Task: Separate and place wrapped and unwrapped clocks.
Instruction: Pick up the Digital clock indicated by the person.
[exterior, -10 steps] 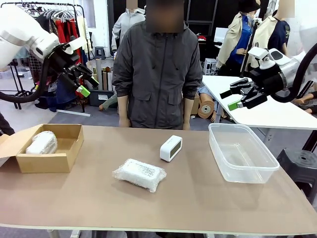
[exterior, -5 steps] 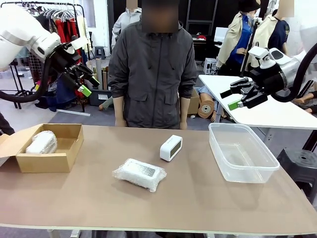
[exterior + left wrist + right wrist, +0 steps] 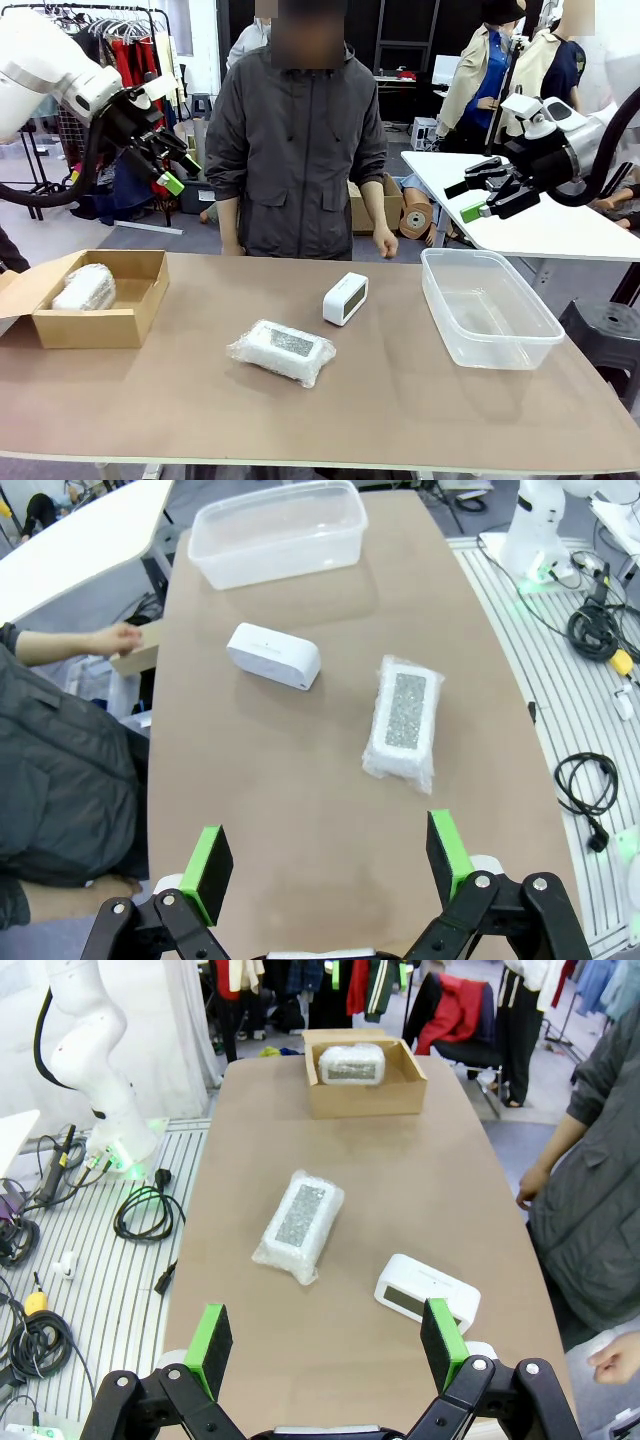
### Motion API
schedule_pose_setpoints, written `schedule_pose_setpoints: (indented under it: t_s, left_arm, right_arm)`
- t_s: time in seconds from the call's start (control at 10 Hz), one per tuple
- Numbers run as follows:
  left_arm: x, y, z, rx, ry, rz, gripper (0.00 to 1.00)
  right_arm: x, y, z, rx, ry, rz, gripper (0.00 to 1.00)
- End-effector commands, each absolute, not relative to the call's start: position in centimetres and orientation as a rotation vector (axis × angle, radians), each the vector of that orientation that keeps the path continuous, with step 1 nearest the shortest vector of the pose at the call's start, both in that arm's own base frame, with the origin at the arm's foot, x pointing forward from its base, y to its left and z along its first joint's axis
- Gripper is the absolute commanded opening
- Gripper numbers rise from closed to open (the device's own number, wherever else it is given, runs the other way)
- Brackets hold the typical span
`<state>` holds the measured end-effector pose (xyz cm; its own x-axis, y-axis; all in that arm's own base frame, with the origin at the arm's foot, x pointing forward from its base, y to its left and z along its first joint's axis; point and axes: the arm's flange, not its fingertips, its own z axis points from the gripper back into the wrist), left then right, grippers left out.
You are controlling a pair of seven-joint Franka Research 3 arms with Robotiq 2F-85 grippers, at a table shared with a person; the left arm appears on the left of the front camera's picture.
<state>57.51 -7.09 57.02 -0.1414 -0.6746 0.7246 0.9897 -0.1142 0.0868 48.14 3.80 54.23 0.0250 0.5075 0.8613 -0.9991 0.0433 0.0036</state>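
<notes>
Only person (image 3: 300, 150) is shifting; arms are staying parked. L gripper (image 3: 178, 168), R gripper (image 3: 472, 198): jaws released, empty. Flat wrapped clock (image 3: 283, 350), bare clock (image 3: 345, 298) are lying mid-table; round wrapped clock (image 3: 84, 287) in box (image 3: 90, 328). Sorting is pending.

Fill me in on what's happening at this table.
Nothing is being handled right now. Both arms hang above the table, with the left gripper and the right gripper open and empty. The rounder wrapped clock lies in the cardboard box. The flat wrapped clock and the bare clock sit mid-table, and the clear tub is empty. A person stands at the far side, touching none of them.
</notes>
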Motion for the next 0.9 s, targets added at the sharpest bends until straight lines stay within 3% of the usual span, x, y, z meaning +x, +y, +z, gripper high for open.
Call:
schedule_pose_setpoints:
  t_s: [0.0,0.8]
  left_arm:
    - [57.45,-6.96,57.07,-0.633,-0.682,-1.616,1.0]
    - [57.45,-6.96,57.07,-0.633,-0.682,-1.616,1.0]
  right_arm:
    - [48.12,3.86,54.43,0.793,-0.826,1.378,1.0]
    - [48.12,3.86,54.43,0.793,-0.826,1.378,1.0]
